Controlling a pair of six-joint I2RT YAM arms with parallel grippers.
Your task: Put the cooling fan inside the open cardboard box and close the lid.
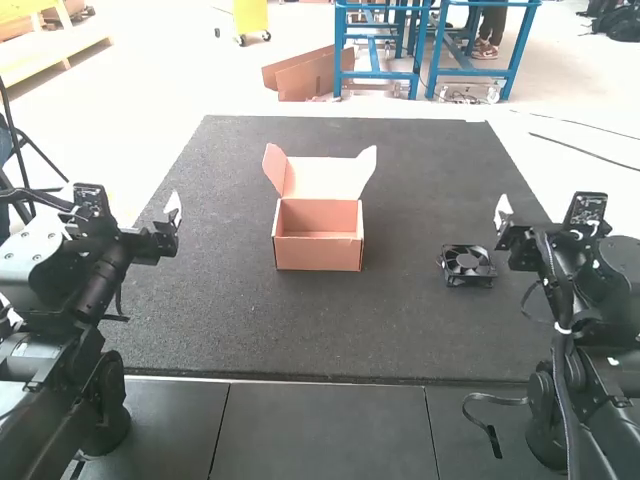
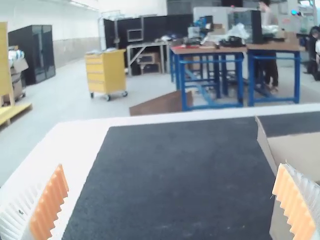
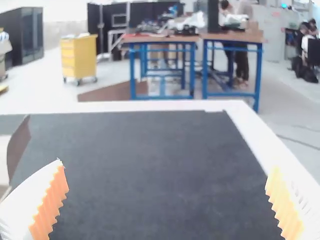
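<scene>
High view: the cardboard box (image 1: 318, 233) stands on the worktop's black mat (image 1: 200, 300) with its lid raised at the back, leaving its mouth ready for the cooling fan (image 1: 468, 265). The fan lies flat, well apart to the box's right. The left pincer (image 1: 171, 225), left of the box, and the right pincer (image 1: 503, 232), farther right than the fan, both gape wide and hold nothing. Only the box's right wall stands in the way.

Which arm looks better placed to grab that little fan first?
Likely the right. The cooling fan lies on the mat close to the right gripper, open and empty; the left gripper sits beyond the cardboard box, much farther off.
</scene>
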